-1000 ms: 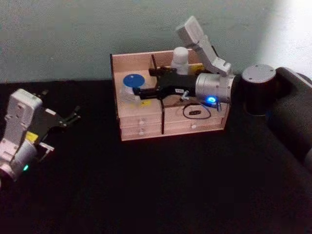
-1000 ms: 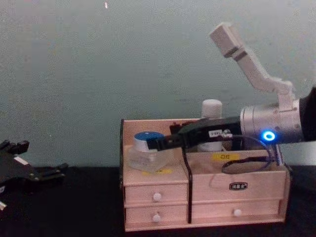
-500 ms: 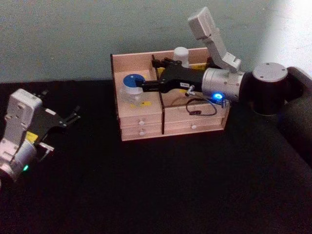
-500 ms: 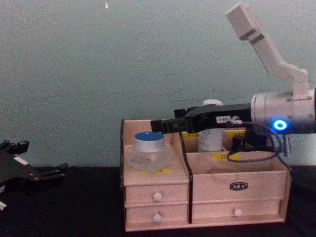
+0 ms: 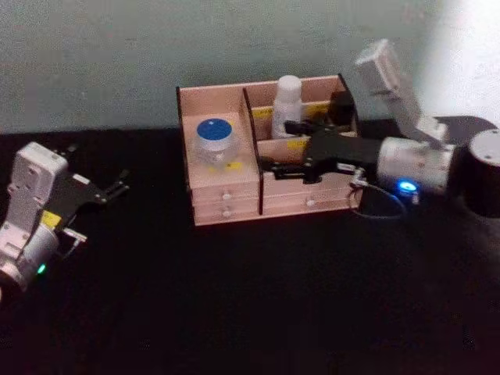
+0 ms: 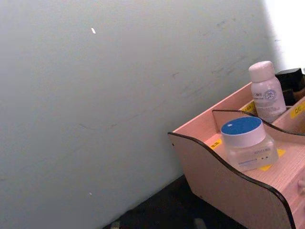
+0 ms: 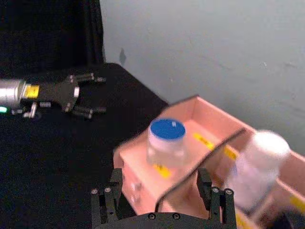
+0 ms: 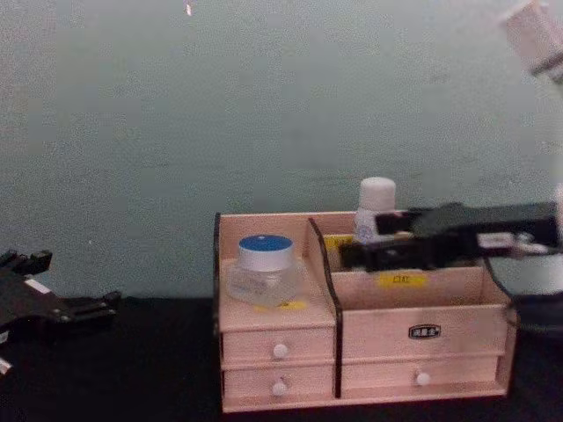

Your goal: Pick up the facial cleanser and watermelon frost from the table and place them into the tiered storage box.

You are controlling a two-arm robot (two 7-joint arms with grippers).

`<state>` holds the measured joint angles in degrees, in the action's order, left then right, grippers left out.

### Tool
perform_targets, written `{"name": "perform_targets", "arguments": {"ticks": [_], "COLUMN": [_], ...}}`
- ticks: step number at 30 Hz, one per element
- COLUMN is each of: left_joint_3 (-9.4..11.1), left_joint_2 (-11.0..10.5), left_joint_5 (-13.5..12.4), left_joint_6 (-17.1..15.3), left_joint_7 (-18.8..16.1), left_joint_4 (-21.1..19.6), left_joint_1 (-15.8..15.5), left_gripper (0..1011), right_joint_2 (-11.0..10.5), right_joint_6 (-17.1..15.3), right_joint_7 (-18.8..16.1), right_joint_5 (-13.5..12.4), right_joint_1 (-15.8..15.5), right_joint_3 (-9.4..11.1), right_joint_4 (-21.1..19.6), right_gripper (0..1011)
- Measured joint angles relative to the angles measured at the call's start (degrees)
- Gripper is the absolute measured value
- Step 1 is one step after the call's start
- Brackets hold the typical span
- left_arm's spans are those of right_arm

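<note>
Tiered storage box: light pinkish wooden organizer with black edge trim, yellow labels and white-knobbed drawers, standing on the black table against the wall. Right gripper: black, jaws apart and empty, hovering above the box's right compartment. Left gripper: held still above the table well left of the box, jaws apart, empty. White bottle: rounded white cap, upright in the rear right compartment just beside the right gripper. Clear squat jar with blue lid: upright in the left compartment on a yellow label. Both items appear placed. Risk: a sideways move of the right arm could clip the tall bottle or the divider and topple it.
</note>
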<state>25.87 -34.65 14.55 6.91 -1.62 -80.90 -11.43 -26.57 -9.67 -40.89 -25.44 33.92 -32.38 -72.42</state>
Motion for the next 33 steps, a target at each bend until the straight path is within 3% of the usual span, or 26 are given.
{"name": "perform_targets", "arguments": {"ticks": [4,7,10,12,13,16,17,20,23,27,33], "left_joint_3": [0.0,0.0,0.0,0.0,0.0,0.0,0.0,0.0,0.0,0.0,0.0], "left_joint_2": [0.0,0.0,0.0,0.0,0.0,0.0,0.0,0.0,0.0,0.0,0.0], "left_joint_5": [0.0,0.0,0.0,0.0,0.0,0.0,0.0,0.0,0.0,0.0,0.0], "left_joint_6": [0.0,0.0,0.0,0.0,0.0,0.0,0.0,0.0,0.0,0.0,0.0], "left_joint_7": [0.0,0.0,0.0,0.0,0.0,0.0,0.0,0.0,0.0,0.0,0.0], "left_joint_4": [0.0,0.0,0.0,0.0,0.0,0.0,0.0,0.0,0.0,0.0,0.0], "left_joint_1": [0.0,0.0,0.0,0.0,0.0,0.0,0.0,0.0,0.0,0.0,0.0], "left_gripper": [1001,1001,1001,1001,1001,1001,1001,1001,1001,1001,1001], "right_joint_2": [-5.0,-7.2,-10.5,-12.0,-12.0,-13.1,-13.2,-12.8,-11.1,-8.7,-5.5], "right_joint_6": [-1.4,-2.3,-3.6,-4.3,-4.3,-5.0,-5.1,-5.2,-5.0,-3.4,-1.0], "right_joint_7": [1.4,2.8,6.4,9.3,9.3,14.8,17.5,22.4,29.0,33.2,36.3], "right_joint_5": [-1.8,-2.8,-4.2,-4.9,-4.9,-5.4,-5.4,-4.8,-3.0,-0.5,2.0], "right_joint_1": [-4.2,-6.3,-10.0,-12.4,-12.4,-15.8,-17.3,-19.5,-21.4,-22.1,-22.2], "right_joint_3": [1.9,3.1,5.8,7.7,7.7,11.0,12.6,14.9,17.0,17.3,17.1], "right_joint_4": [-5.4,-7.7,-11.5,-13.3,-13.3,-15.6,-16.4,-17.1,-16.8,-14.8,-11.4], "right_gripper": [1000,1000,1000,1000,1000,1000,1000,1000,1000,1000,1000]}}
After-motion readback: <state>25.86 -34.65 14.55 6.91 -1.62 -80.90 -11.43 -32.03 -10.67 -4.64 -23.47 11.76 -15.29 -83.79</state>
